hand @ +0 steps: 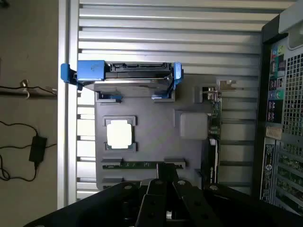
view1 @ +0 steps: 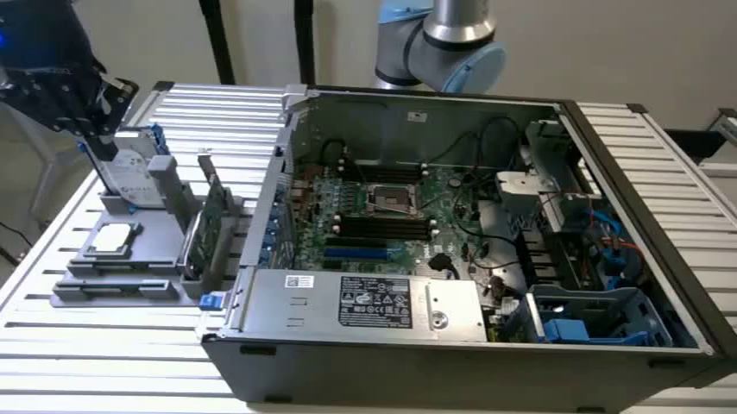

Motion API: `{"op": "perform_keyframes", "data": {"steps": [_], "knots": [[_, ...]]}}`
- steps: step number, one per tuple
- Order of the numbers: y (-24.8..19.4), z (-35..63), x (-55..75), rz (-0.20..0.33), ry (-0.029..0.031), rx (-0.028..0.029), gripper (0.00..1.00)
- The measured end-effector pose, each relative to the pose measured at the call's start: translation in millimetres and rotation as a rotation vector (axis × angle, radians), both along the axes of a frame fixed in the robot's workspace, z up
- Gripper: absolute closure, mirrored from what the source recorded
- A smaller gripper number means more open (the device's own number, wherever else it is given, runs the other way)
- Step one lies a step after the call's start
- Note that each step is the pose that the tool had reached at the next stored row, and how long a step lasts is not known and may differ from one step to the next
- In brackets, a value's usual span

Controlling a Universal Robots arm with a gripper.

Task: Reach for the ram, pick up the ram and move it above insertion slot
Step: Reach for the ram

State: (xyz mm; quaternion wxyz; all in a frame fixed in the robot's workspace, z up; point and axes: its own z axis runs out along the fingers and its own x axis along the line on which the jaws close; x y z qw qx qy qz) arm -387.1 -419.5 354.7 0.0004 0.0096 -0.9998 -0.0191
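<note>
The ram (hand: pixel 137 164) is a thin green stick standing on edge in a slot at one end of the grey holder block (hand: pixel 156 123). In the exterior view the ram (view1: pixel 116 288) sits at the holder's near end. My gripper (hand: pixel 165 174) hangs above the holder with its fingers shut and nothing between them; the tips line up with the ram from above. In the exterior view the gripper (view1: pixel 92 136) is high at the far left, over the drive end of the holder. The dark memory slots (view1: pixel 381 228) lie on the motherboard inside the open computer case.
The holder also carries a hard drive in a blue caddy (hand: pixel 123 75), a processor chip (hand: pixel 119 134) and an upright expansion card (hand: pixel 214 127). The open case (view1: pixel 645 172) stands on the exterior view's right, packed with cables, a power supply (view1: pixel 368 302) and blue drive bays.
</note>
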Motion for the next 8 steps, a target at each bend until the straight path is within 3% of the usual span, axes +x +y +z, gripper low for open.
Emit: {"op": "perform_keyframes", "data": {"steps": [8], "knots": [[0.0,0.0,0.0,0.0,0.0,0.0,0.89]]}}
